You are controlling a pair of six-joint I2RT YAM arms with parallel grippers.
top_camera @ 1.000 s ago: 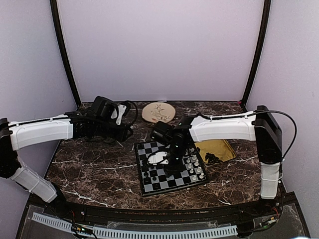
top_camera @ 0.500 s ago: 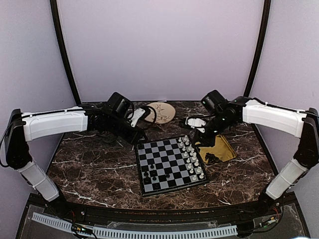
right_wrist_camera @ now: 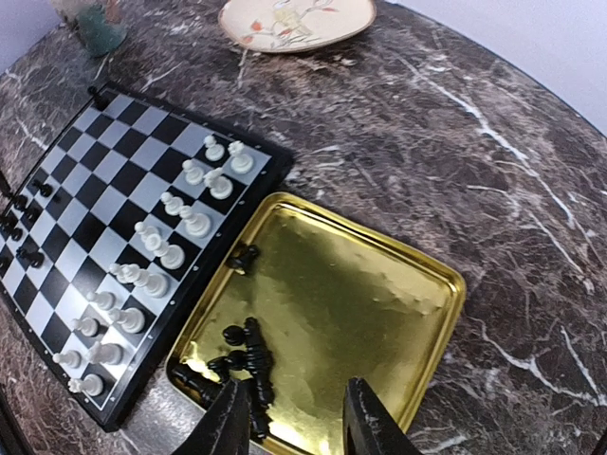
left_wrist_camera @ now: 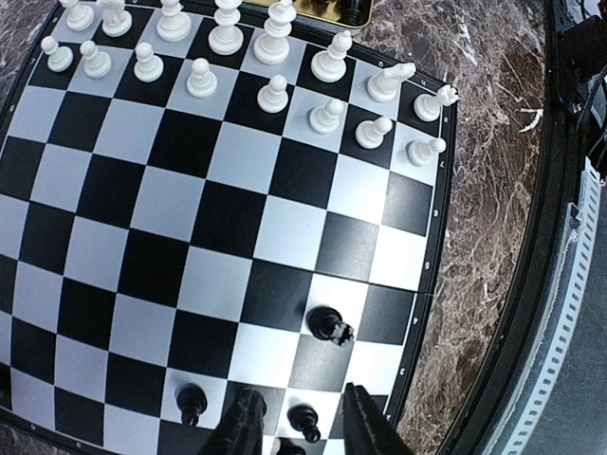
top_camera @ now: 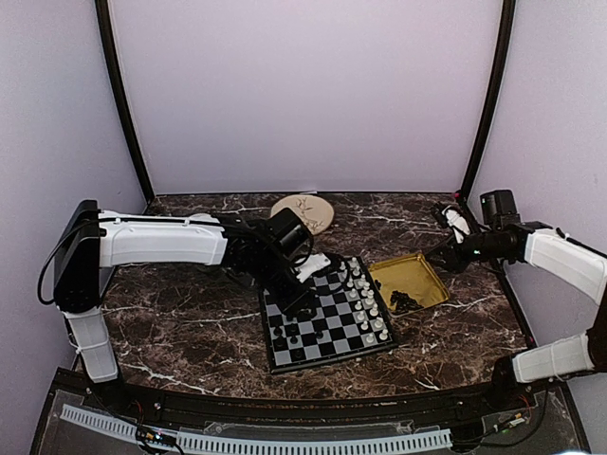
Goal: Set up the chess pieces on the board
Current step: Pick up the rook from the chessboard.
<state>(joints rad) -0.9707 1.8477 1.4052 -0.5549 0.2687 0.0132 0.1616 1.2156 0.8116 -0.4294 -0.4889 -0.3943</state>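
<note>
The board (top_camera: 334,305) lies at mid table. White pieces (top_camera: 365,308) fill its right two rows, and several black chess pieces (top_camera: 294,334) stand near its near left corner. My left gripper (top_camera: 289,305) hangs open over that corner. In the left wrist view its fingers (left_wrist_camera: 242,428) straddle one black piece (left_wrist_camera: 305,420) without touching it, with others (left_wrist_camera: 329,325) beside it. My right gripper (top_camera: 441,254) is open and empty, back right of the yellow tray. In the right wrist view it (right_wrist_camera: 296,422) hovers over the tray's near edge, by a heap of black pieces (right_wrist_camera: 242,365).
The yellow tray (top_camera: 422,270) sits just right of the board with one loose black piece (right_wrist_camera: 244,256) at its board side. A round decorated plate (top_camera: 303,213) lies behind the board. Dark frame posts stand at the back corners.
My left arm swung from the back left onto the board's near left part. My right arm left the board and drew back to the far right beyond the tray.
</note>
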